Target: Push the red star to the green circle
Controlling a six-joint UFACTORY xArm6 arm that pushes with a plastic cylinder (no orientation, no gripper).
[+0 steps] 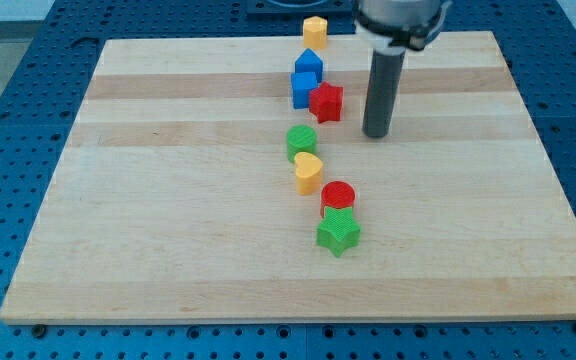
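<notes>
Rod tip [376,134] is seen down on the wooden surface [168,240], upper centre-right of frame; no gripper is fitted. Red star [326,102] is located just left of the tip, apart from it, touching the blue blocks [306,80]. Green circle [301,141] is found below-left of the star, near it, with a yellow heart [309,172] directly beneath.

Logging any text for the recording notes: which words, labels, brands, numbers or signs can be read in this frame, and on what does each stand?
None: no readable text anywhere in the camera view.
The wooden board is bare wood grain.
The red star, green circle and other blocks carry no marks.
The rod above my tip is plain dark, with no label showing.
</notes>
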